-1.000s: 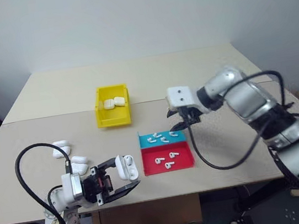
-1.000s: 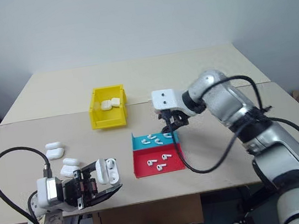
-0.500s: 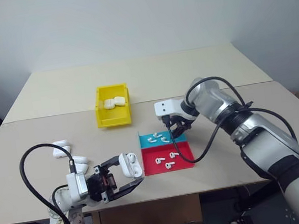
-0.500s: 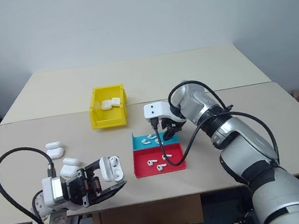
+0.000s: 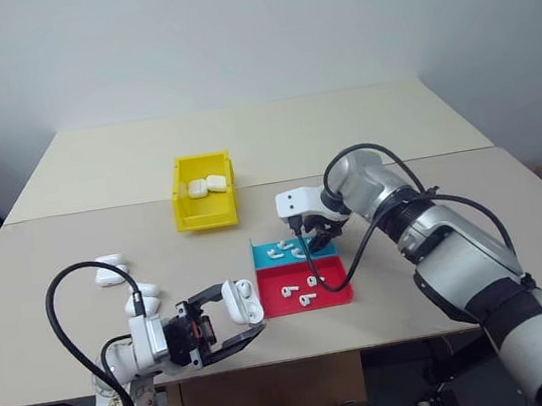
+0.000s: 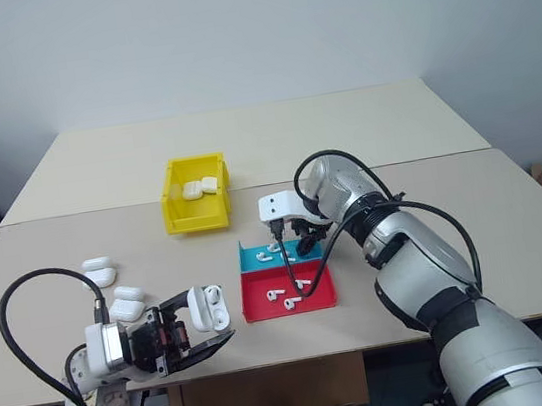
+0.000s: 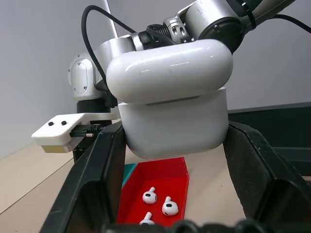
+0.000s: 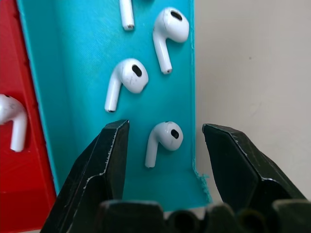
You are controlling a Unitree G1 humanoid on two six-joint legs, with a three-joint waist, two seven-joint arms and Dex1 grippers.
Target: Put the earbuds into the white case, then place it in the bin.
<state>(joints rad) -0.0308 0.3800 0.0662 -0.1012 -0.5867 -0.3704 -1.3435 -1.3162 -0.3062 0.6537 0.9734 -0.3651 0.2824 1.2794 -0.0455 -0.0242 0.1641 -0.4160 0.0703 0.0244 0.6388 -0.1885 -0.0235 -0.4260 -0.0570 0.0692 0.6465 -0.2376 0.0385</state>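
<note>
Left claw [image 7: 170,194] grips the case [image 7: 170,104] — right claw [image 8: 163,141] spread wide around an earbud [image 8: 164,138] in the teal tray [image 8: 73,97].

Lighting is even, soft and diffuse. The surface [image 5: 362,130] shows faint shadows only. Glare marks the white case [image 7: 170,97]. Background arm parts in the left wrist view are slightly soft.

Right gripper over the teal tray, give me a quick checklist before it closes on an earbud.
1. Right gripper open: ok.
2. Earbud between its fingers: ok.
3. Neighbouring earbuds outside the fingers: ok.
4. Fingers low enough to pinch in the teal tray: cannot tell.
5. Left gripper holding the white case: ok.
6. Case lid open to receive the earbud: ok.
</note>
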